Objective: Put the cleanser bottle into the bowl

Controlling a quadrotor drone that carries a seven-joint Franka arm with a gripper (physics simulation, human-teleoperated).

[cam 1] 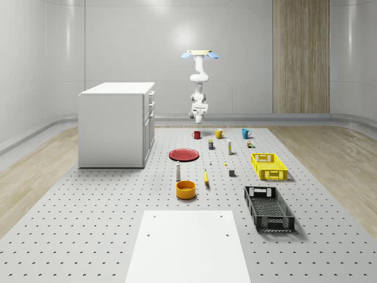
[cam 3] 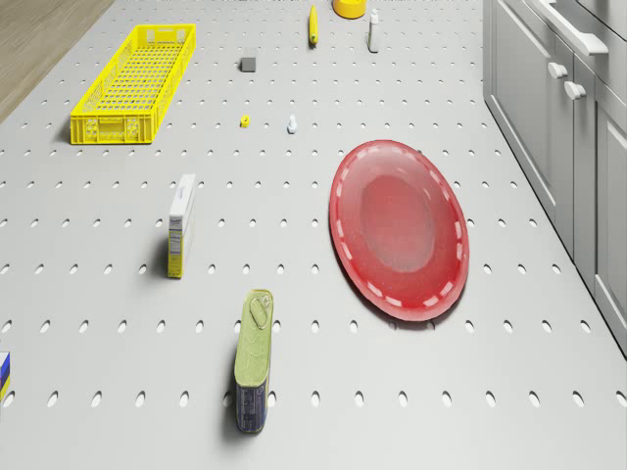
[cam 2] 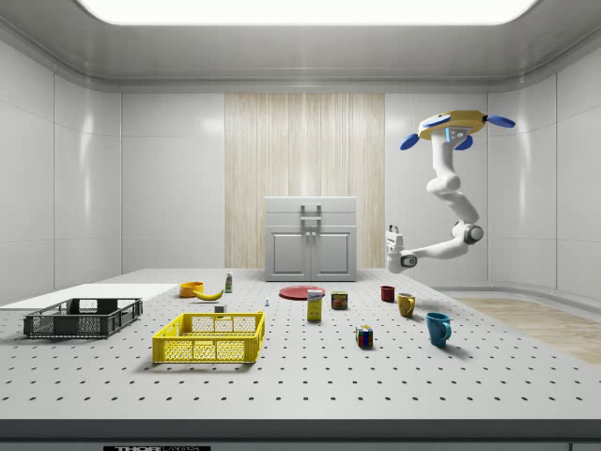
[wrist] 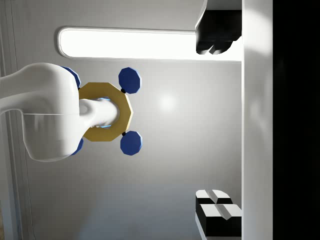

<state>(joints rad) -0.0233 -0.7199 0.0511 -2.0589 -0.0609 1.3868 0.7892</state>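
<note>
Cleanser bottle (cam 1: 178, 171) stands upright on the desk (cam 1: 106, 230), just beside the orange bowl (cam 1: 185, 189) on its far side in the whole-scene view, between the bowl and the red plate (cam 1: 184, 154). Banana (cam 1: 206, 177) lies close by on the other side. Not touching the bowl as far as I can tell.

Handling, judged: small plastic bottle, probably light and stiff, with a smooth and likely slippery wall. Tall and narrow, so a nudge could tip it. Best hold looks like across the body at about mid-height, below the cap, fingers square on the two sides. A cap-only pinch seems risky. The bowl is low and open, so the drop should be easy, though the bottle may lean or fall over inside.

Hand (cam 1: 198, 115) is spread and nothing is between the fingers (wrist: 216, 42), which sit wide apart in the wrist view. Drone (cam 1: 200, 55) hovers high over the far end of the desk, past the mugs (cam 1: 218, 133) and beyond the cabinet (cam 1: 115, 124). The arm hangs below it, with the hand in mid-air well above the desk. The wrist view looks back at the drone's underside, so the hand is not aimed at the bottle. Bottle is well apart from the hand, lower and nearer the whole-scene camera. Needs a long approach and a re-aim.
</note>
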